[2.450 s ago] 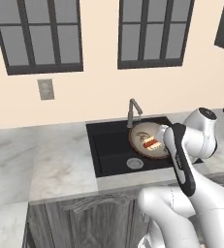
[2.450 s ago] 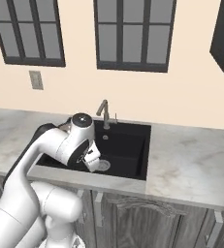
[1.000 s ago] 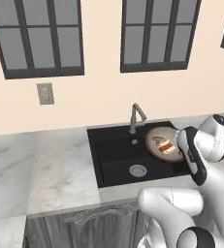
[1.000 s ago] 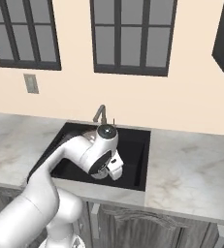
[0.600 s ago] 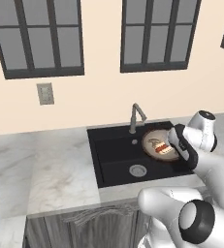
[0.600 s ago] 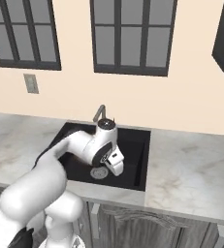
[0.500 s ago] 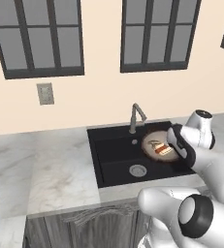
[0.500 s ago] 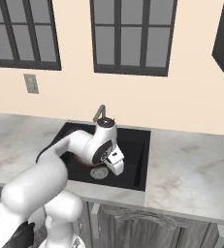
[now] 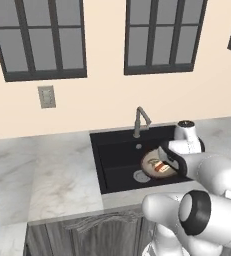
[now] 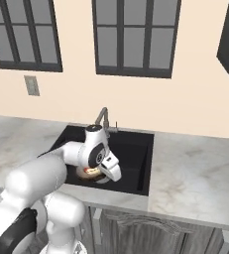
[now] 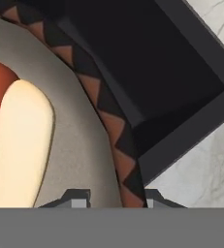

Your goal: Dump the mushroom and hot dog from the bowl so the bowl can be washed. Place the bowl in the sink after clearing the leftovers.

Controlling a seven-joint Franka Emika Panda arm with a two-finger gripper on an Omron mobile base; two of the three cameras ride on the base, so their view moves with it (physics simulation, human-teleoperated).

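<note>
Over the sink (image 9: 118,150), we hold the bowl (image 9: 149,164) by its rim.
Our pincer (image 11: 111,197) is clamped on the bowl's right edge, keeping the hot dog (image 9: 160,167) inside above the basin; we cannot make out the mushroom.

Two dark-framed windows (image 9: 164,36) sit in a peach wall (image 9: 107,100) above marble counter (image 9: 47,175).
</note>
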